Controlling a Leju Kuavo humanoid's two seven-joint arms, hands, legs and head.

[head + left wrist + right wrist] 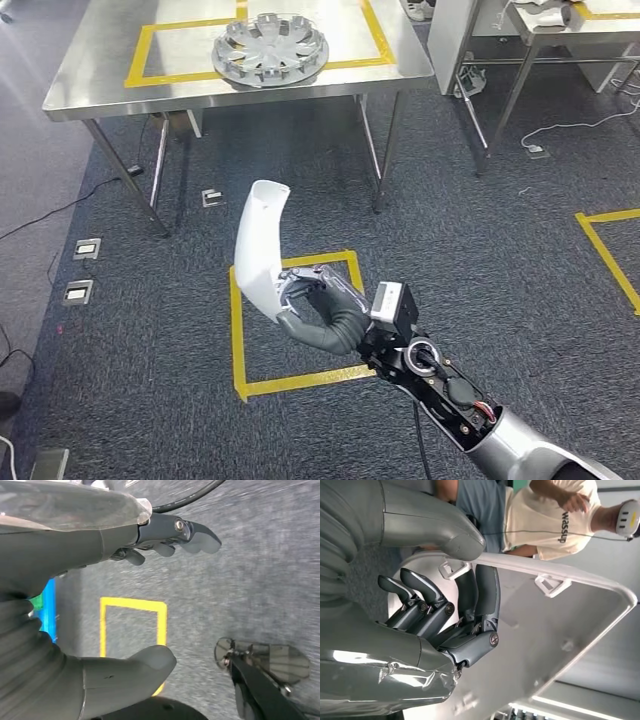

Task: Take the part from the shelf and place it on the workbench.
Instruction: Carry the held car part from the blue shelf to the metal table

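Observation:
A curved white plastic part (259, 245) is held upright in my right hand (321, 310), over the carpet and short of the workbench. In the right wrist view my right hand (444, 620) wraps its fingers (482, 592) over the part's (554, 625) rim, thumb on the other side. The steel workbench (90, 60) stands ahead, marked with yellow tape, and a silver wheel cover (269, 47) lies on it. My left hand (113, 580) hangs above the floor with thumb and fingers apart and nothing between them.
A yellow tape square (294, 330) marks the carpet beneath my right hand. Floor sockets (83, 270) and cables lie to the left. A second table (528, 40) stands at the back right. One person stands beyond the part in the right wrist view.

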